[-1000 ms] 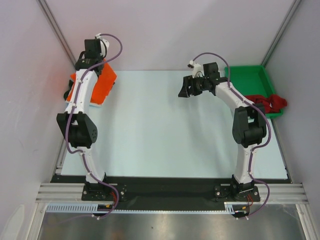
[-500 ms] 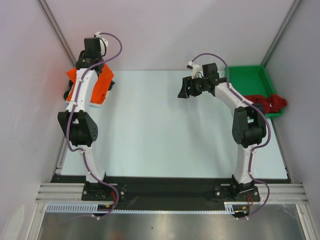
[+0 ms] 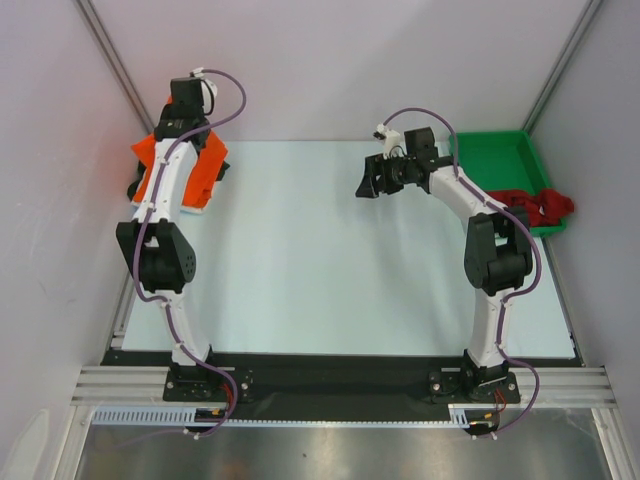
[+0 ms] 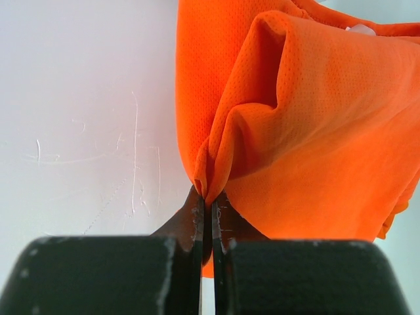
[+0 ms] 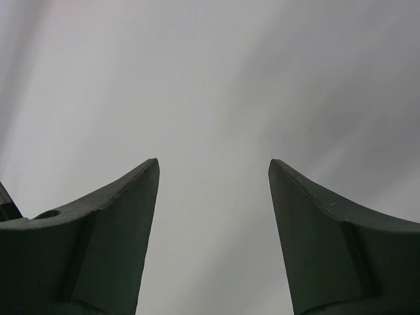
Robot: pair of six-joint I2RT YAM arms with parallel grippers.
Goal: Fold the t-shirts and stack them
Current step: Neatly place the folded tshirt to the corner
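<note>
A bright orange t-shirt (image 3: 207, 168) hangs bunched at the table's far left corner, partly hidden by my left arm. My left gripper (image 3: 188, 122) is shut on a pinched fold of it, and the wrist view shows the cloth (image 4: 315, 131) draping up from the closed fingertips (image 4: 199, 209). A pale strip (image 3: 196, 207) shows under the orange cloth; I cannot tell what it is. A dark red t-shirt (image 3: 542, 205) lies over the near edge of the green tray. My right gripper (image 3: 372, 178) is open and empty above the far middle of the table, and it also shows in the right wrist view (image 5: 213, 167).
The green plastic tray (image 3: 495, 158) stands at the far right corner. The pale table surface (image 3: 330, 260) spreads between the arms. Grey walls close in the left, back and right sides. A black rail runs along the near edge.
The left gripper has barely moved, and orange cloth still shows on both sides of the arm. The right gripper has stayed almost still.
</note>
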